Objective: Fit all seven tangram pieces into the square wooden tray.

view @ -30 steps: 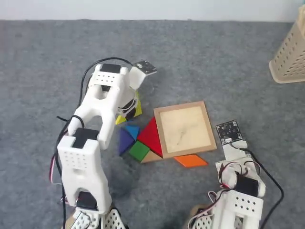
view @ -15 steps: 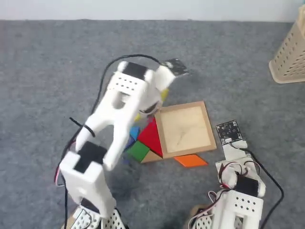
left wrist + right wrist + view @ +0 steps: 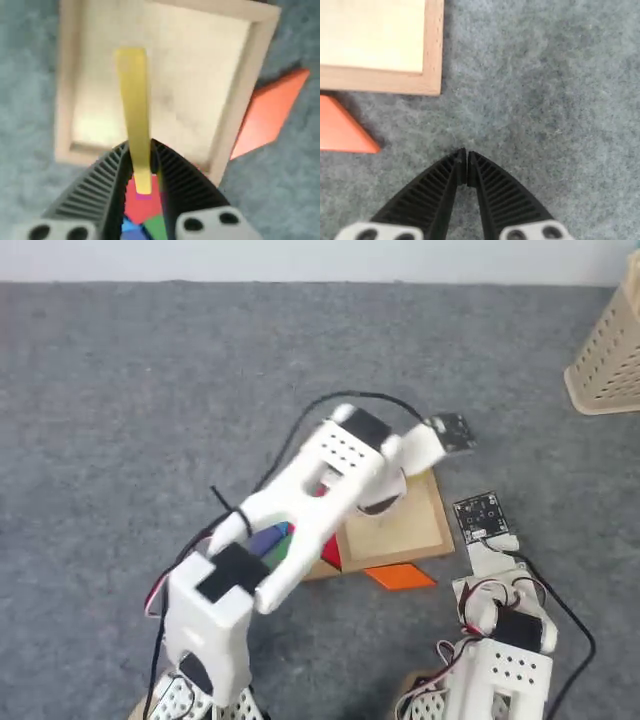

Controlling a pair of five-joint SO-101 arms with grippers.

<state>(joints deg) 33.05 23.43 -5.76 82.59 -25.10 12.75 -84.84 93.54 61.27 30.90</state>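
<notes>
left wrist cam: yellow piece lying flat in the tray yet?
No: the yellow piece stands on edge, clamped in the left gripper, over the wooden tray and not flat on its floor.

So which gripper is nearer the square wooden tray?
Left. The left gripper hangs over the square wooden tray, gripping a flat yellow tangram piece. The right gripper sits beside the tray, apart from it, over grey carpet, shut and empty.

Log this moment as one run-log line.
left gripper: shut on yellow piece, over tray | right gripper: shut | orange piece: beside tray
</notes>
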